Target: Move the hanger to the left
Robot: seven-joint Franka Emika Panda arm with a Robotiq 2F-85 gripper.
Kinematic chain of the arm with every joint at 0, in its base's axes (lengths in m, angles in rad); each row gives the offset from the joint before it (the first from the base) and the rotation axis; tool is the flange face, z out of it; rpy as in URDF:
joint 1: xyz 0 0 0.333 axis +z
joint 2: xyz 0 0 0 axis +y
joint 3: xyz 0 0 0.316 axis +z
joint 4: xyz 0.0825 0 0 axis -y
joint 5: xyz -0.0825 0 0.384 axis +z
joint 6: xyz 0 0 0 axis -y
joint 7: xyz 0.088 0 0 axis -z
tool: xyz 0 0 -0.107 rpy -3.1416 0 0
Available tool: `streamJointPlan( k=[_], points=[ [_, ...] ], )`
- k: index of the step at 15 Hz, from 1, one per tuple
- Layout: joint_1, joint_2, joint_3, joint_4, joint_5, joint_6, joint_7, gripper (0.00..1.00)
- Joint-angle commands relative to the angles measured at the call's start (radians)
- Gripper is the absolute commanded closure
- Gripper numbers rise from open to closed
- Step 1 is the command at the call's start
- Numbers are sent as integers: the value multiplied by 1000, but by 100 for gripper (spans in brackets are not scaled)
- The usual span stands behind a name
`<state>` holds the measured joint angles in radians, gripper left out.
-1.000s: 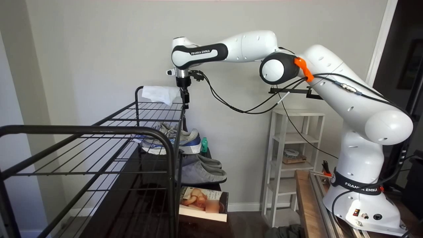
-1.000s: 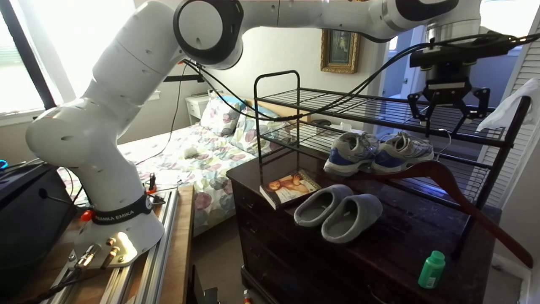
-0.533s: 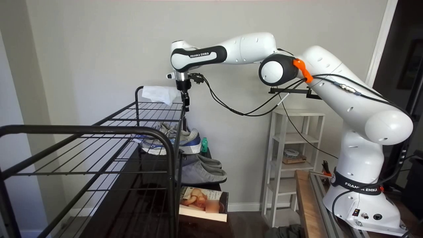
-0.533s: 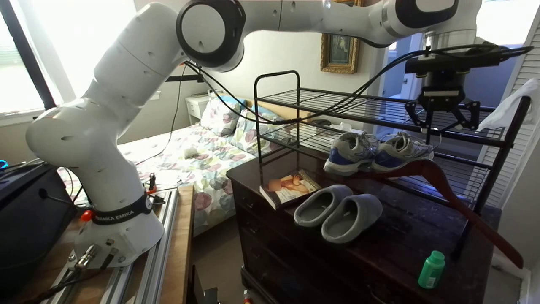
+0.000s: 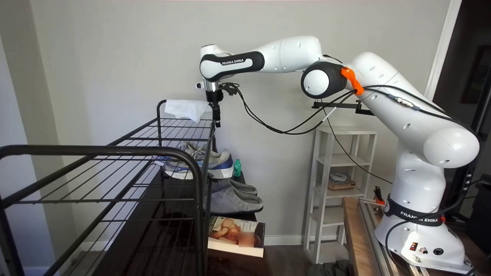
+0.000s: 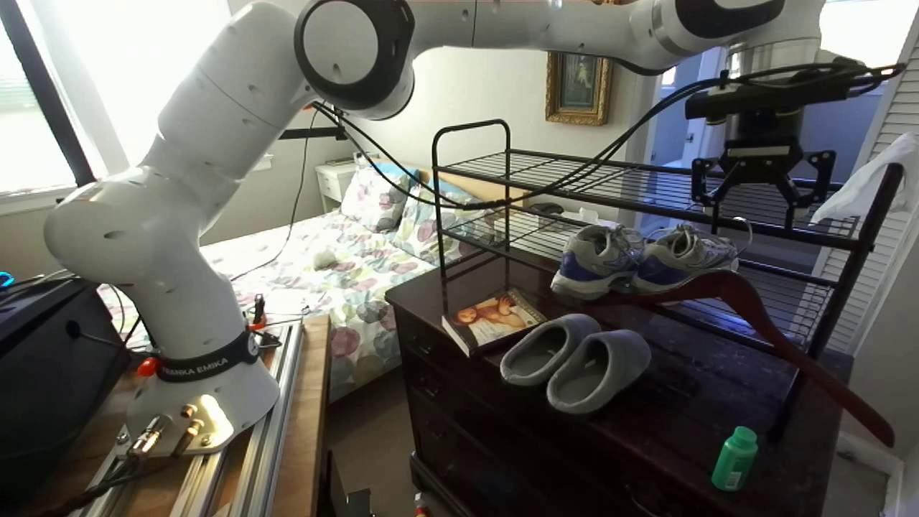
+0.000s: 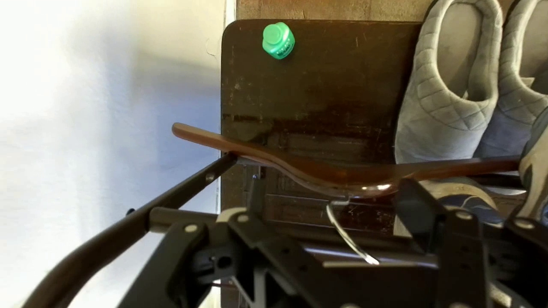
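The hanger (image 6: 736, 291) is a reddish-brown wooden bar with a thin metal hook. It hangs slanted at the front of the black wire rack (image 6: 439, 208), its hook at the upper front rail. In an exterior view it shows edge-on as a narrow dark bar (image 5: 214, 145). In the wrist view the hanger (image 7: 308, 169) crosses below the fingers, and the hook (image 7: 345, 238) rises between them. My gripper (image 6: 754, 221) is open above the hanger, one finger on each side of the hook, with gaps to both. The gripper also shows in the wrist view (image 7: 333, 190).
Sneakers (image 6: 596, 262) sit within the rack, just behind the hanger. Grey slippers (image 6: 603, 370), a book (image 6: 495, 319) and a green bottle (image 6: 736, 459) stand on the dark dresser. A white cloth (image 5: 186, 109) hangs at the rack's far end. Cables droop from the arm.
The gripper dipped and tilted, then rose and levelled. Its fingers now stand wider apart. The hanger sits slightly further left in an exterior view than a second ago, its low end a little higher.
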<state>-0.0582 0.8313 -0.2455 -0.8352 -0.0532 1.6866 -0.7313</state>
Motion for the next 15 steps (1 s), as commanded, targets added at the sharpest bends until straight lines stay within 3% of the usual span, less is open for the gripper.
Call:
streamJointPlan(
  k=[1,2,7,9,11,14,15],
  points=[
    [-2,-24,-2,-43,15,12,57,6],
    [-7,-15,3,-37,19,14,58,5],
    [-15,2,15,-26,38,13,58,23],
    [-14,4,18,-28,42,31,61,50],
    [-13,9,20,-25,44,78,68,54],
    [-11,13,21,-29,39,117,58,76],
    [-12,14,23,-30,42,111,57,87]
  ],
)
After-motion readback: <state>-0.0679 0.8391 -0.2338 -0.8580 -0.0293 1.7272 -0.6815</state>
